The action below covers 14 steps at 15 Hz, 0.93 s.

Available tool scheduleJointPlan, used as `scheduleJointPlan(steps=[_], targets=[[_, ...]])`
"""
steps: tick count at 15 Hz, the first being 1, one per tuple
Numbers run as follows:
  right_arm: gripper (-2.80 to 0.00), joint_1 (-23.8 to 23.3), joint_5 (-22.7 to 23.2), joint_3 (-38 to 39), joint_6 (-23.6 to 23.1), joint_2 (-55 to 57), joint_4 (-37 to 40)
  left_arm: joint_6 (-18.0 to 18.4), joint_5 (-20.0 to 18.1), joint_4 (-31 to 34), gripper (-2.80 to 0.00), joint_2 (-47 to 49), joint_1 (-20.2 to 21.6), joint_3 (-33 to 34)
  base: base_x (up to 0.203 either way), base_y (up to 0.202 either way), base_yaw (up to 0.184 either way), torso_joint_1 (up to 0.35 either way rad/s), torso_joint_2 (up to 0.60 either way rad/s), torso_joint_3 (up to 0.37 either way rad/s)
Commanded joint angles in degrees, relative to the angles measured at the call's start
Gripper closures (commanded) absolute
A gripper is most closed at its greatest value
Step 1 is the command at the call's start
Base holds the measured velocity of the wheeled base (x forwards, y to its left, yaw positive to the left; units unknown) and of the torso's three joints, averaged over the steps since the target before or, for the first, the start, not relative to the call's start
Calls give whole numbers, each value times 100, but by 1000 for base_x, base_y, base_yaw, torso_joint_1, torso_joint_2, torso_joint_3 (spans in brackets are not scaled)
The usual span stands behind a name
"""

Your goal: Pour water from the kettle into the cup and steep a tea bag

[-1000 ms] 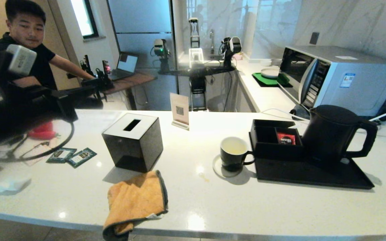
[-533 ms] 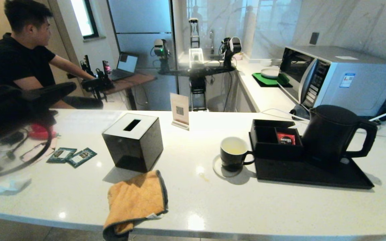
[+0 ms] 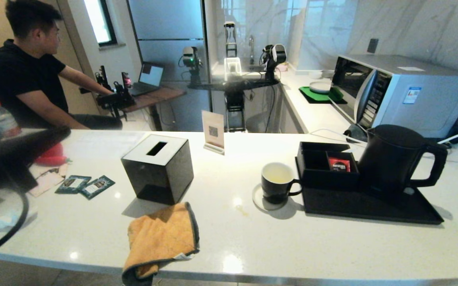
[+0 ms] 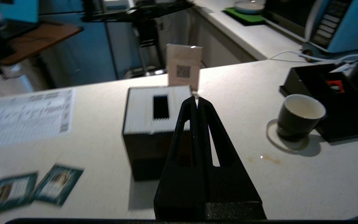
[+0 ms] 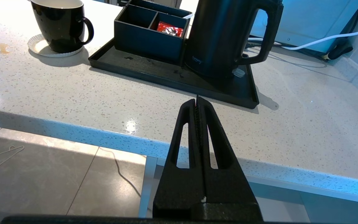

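The black kettle [image 3: 396, 159] stands upright on the right of a black tray [image 3: 372, 208], handle to the right; the right wrist view shows the kettle [image 5: 225, 37] too. The black cup [image 3: 277, 182], white inside, sits on a white coaster left of the tray, handle toward the tray. The wrapped tea bags are the two dark green packets at the counter's left. My left gripper [image 4: 196, 99] is shut and empty, hovering at the counter's far left [image 3: 60, 133], well away from the cup [image 4: 297, 116]. My right gripper [image 5: 196, 99] is shut and empty, just out past the counter's front edge, facing the kettle.
A black tissue box [image 3: 158, 169] stands mid-counter with an orange cloth [image 3: 161, 236] draped over the front edge. Two dark green packets [image 3: 85, 184] lie at the left. A red sachet [image 3: 339, 163] sits in the tray's organiser. Microwave [image 3: 404, 91] behind; a person [image 3: 26, 67] sits back left.
My left arm has drawn back toward the left edge of the head view. The person has turned his head away. Kettle and cup have not moved.
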Motion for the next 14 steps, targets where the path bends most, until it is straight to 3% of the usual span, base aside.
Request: scheduleJointPlan(steps=[1, 4, 8, 10, 14], targets=[[0, 2, 4, 0, -9, 7, -3, -2, 230, 256, 0, -994, 201, 526, 0, 0, 0, 0, 0, 0], [0, 2, 4, 0, -9, 2, -3, 24, 1018, 527, 0, -2049, 238, 1753, 0, 0, 0, 0, 0, 0], [0, 2, 4, 0, -9, 0, -3, 50, 2400, 655, 0, -3078, -326, 3001, 0, 0, 0, 0, 0, 0], [0, 2, 4, 0, -9, 2, -3, 51, 2632, 1188, 0, -3434, -588, 3048, 0, 0, 0, 0, 0, 0], [0, 2, 4, 0, -9, 7, -3, 45, 2649, 2361, 0, -4282, -850, 3055, 0, 0, 0, 0, 0, 0]])
